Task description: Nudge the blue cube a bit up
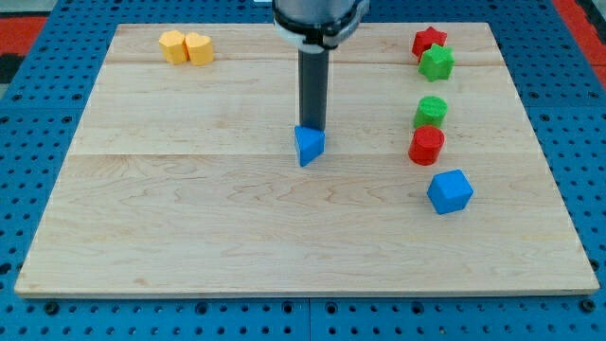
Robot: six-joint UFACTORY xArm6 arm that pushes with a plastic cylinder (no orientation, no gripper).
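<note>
So my tip sits near the middle of the board, touching or just about touching the top edge of a blue wedge right below it; can't tell if there's real contact. No pincer here, just a bare rod, so nothing to clench or release.

The blue cube is well off to the view's right of my tip and a bit lower, sitting alone near the right edge; nothing touches it.

Above the cube, still right of my tip: a red cylinder with a green cylinder just above it, close or touching; further up, a green star and a red star bunched together.

Far up and left of my tip, two yellow blocks sit side by side, touching; shapes hard to make out.
</note>
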